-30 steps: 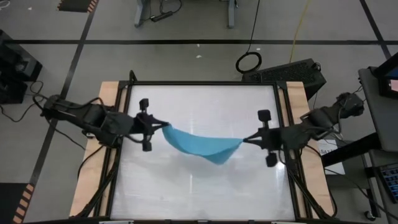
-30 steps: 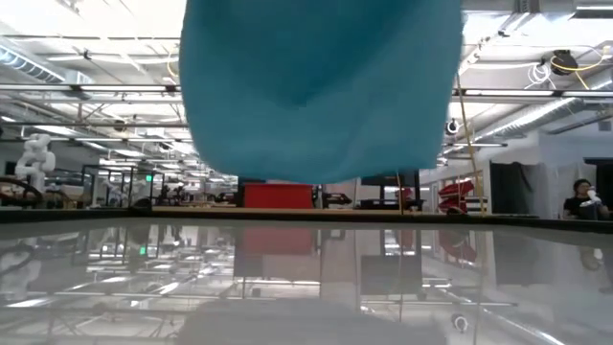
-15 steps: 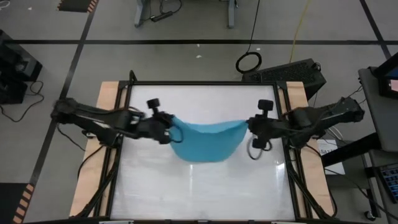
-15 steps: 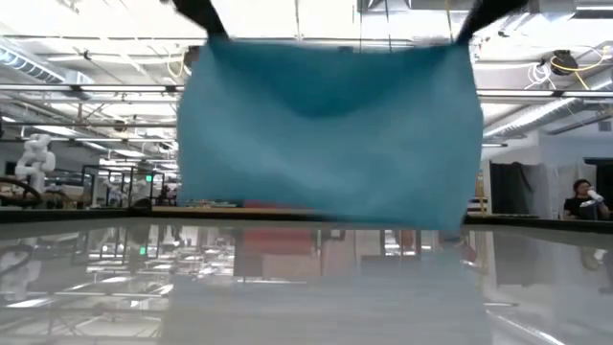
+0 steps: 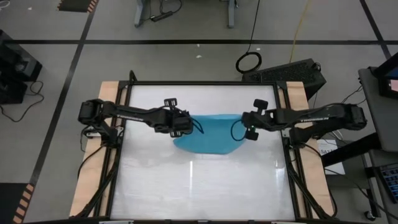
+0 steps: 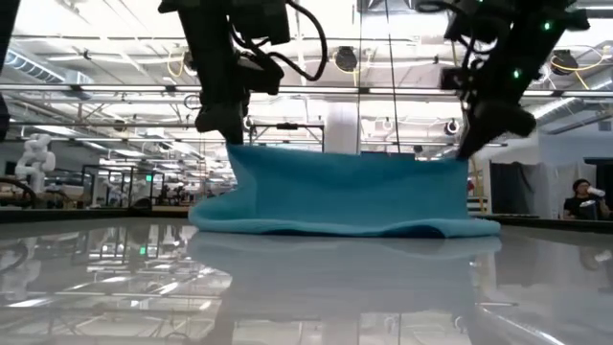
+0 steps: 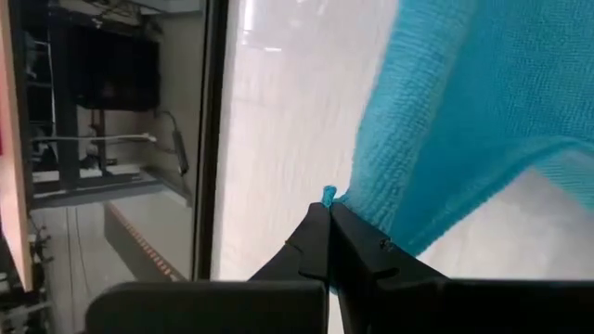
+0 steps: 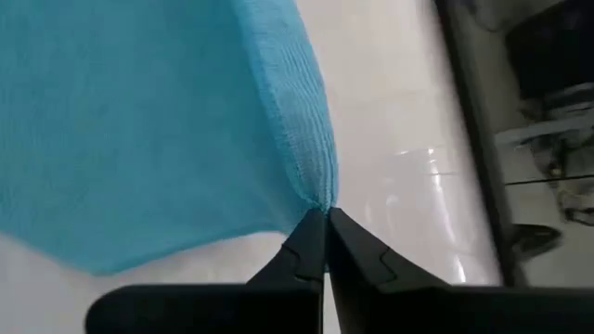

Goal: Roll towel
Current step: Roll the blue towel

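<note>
The turquoise-blue towel [image 5: 210,134] hangs between my two grippers at the table's far middle, and its lower part [image 6: 345,225] lies on the table. My left gripper [image 5: 186,122] is shut on the towel's left upper corner. My right gripper [image 5: 246,124] is shut on its right upper corner. The low view shows both grippers, the left [image 6: 230,134] and the right [image 6: 469,149], above the towel's top edge. My left gripper pinches the towel's left upper corner [image 7: 330,195] between its two fingers, coming from above. The cloth hangs below it with the lower part on the table. My right gripper pinches the towel's right upper corner [image 8: 320,206] between its two fingers, from above. The top edge between the two holds runs nearly straight.
The table's white top [image 5: 199,186] reaches toward the near edge. Wooden side rails [image 5: 99,155] and a dark frame border the table. A black keyboard-like object [image 5: 286,71] lies beyond the far right corner.
Both grippers have moved toward the table's far edge, toward each other and down, tipping to point downward. The towel, which hung clear of the table a second ago, has come down so that its lower part lies on the table.
</note>
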Available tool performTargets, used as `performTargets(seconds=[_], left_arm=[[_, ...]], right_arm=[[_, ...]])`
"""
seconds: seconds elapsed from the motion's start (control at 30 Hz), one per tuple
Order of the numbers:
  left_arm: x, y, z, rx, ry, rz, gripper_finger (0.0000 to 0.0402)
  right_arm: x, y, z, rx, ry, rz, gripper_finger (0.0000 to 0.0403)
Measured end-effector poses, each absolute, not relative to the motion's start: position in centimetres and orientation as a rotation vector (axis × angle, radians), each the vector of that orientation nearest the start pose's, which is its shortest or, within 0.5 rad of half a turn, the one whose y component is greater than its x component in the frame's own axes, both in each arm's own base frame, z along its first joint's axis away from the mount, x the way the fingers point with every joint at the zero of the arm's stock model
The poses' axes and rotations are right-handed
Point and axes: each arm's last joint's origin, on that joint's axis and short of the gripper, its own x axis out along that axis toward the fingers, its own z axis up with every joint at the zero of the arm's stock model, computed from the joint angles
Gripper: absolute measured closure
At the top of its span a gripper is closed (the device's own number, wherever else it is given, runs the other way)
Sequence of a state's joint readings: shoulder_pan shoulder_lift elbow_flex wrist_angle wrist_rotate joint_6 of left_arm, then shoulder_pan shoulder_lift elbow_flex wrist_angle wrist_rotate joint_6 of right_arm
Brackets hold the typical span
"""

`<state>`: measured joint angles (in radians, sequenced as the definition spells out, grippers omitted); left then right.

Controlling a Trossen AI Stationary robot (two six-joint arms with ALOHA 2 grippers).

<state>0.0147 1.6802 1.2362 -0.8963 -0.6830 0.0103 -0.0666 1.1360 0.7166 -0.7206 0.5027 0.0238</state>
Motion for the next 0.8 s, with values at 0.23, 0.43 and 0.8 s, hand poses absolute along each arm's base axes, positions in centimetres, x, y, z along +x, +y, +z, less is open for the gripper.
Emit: performTargets(seconds=[0.23,0.43,0.8], left_arm=[[30.7,2.2,23.1,0.552,1.349,0.602,0.0396],[30.1,2.4,23.6,0.591,1.366,0.632,0.0396],[27.6,4.1,31.5,0.645,1.014,0.705,0.0396]], right_arm=[[19.6,-2.6,21.2,-0.245,1.099,-0.476,0.0402],[19.6,-2.7,22.5,-0.278,1.038,-0.482,0.0402],[17.9,-4.0,30.4,-0.429,0.828,-0.535,0.0402]])
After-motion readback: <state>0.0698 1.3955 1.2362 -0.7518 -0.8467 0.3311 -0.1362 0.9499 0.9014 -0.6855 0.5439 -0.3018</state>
